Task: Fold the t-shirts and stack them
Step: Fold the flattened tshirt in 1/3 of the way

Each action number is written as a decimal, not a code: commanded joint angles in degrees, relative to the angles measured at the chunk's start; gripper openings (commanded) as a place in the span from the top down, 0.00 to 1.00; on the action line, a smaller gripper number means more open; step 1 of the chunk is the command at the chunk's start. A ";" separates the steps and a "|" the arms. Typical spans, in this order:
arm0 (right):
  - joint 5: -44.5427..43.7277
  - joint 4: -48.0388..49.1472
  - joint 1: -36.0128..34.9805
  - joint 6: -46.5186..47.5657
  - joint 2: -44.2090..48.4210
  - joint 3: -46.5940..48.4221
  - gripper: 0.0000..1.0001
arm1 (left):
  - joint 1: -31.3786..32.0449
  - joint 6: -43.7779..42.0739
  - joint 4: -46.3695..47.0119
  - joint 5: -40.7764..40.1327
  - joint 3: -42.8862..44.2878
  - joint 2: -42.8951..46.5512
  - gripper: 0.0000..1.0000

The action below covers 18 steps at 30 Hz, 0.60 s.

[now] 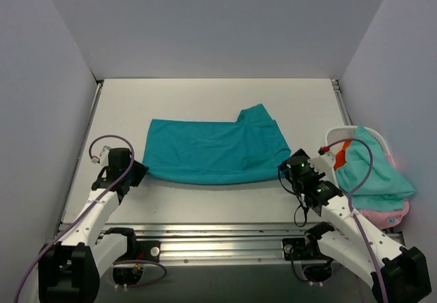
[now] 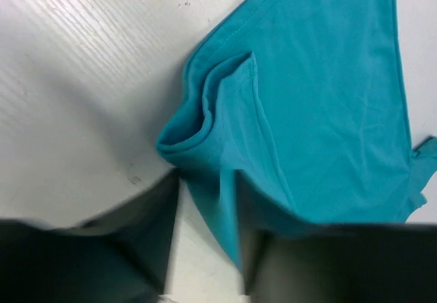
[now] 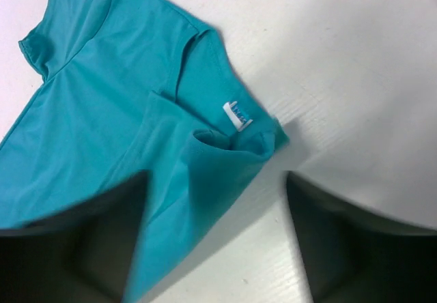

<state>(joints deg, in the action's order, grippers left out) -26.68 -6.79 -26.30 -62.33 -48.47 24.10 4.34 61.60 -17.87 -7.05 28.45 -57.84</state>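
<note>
Lying folded on a white table: one deep teal cloth t-shirt.
Left gripper and right gripper, jaws parted, grasp nothing.

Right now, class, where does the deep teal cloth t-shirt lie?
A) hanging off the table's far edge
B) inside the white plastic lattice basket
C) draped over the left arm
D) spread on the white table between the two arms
D: the deep teal cloth t-shirt is spread on the white table, apart from the white plastic lattice basket at the right.
</note>
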 commanded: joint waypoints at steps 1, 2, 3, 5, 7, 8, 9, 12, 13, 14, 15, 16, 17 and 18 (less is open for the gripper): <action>-3.03 -9.99 -0.06 -1.04 4.07 -0.01 0.08 | -0.21 -1.13 -6.03 -0.51 -0.41 6.32 0.45; -2.16 -9.91 -0.15 -0.78 5.82 -0.28 0.05 | -0.21 -1.31 -6.91 0.53 -0.67 7.47 0.32; -1.89 -11.39 -0.24 -1.39 6.45 -0.19 0.01 | -0.21 -1.48 -9.09 0.89 -0.59 8.53 0.21; -1.89 -12.98 -0.50 -2.62 7.85 0.42 0.00 | -0.12 -1.49 -12.52 1.77 0.03 12.04 0.06; -2.15 -14.48 -0.59 -2.71 9.00 1.65 0.00 | -0.12 -1.92 -14.64 2.39 1.16 15.28 0.06; -2.59 -14.92 -0.68 -2.89 9.27 2.18 0.00 | -0.12 -2.01 -16.13 2.91 1.61 16.35 0.06; -3.11 -15.62 -0.76 -2.63 9.53 2.88 0.00 | -0.12 -2.01 -16.67 3.00 2.22 17.23 0.06; -5.23 -13.71 -0.85 -0.18 9.18 6.04 0.00 | -0.21 -2.19 -15.54 2.39 4.77 18.12 0.06; -4.97 -11.26 -0.85 1.66 7.61 7.09 0.00 | -0.21 -2.36 -13.96 2.22 5.12 17.42 0.06; -4.70 -5.66 -0.85 3.42 6.29 7.63 0.00 | -0.29 -2.71 -8.99 2.39 5.74 16.02 0.06; -3.92 -2.47 -0.85 7.53 4.37 8.33 0.00 | -0.38 -3.33 -5.98 3.35 6.26 14.36 0.06; -2.34 0.86 -0.85 9.92 -0.79 9.12 0.00 | -0.38 -4.72 -3.34 3.97 6.97 9.38 0.06; -2.07 5.42 -0.77 11.86 -3.97 12.08 0.00 | -0.38 -5.78 1.65 4.84 9.50 6.20 0.06; -2.06 6.25 -0.50 13.18 -7.74 14.29 0.00 | -0.47 -6.84 3.00 5.46 11.52 2.95 0.06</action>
<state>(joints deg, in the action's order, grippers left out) -28.42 -11.66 -26.72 -57.14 -47.18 32.51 4.27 58.65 -26.72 -4.12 34.13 -47.92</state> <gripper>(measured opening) 0.996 0.938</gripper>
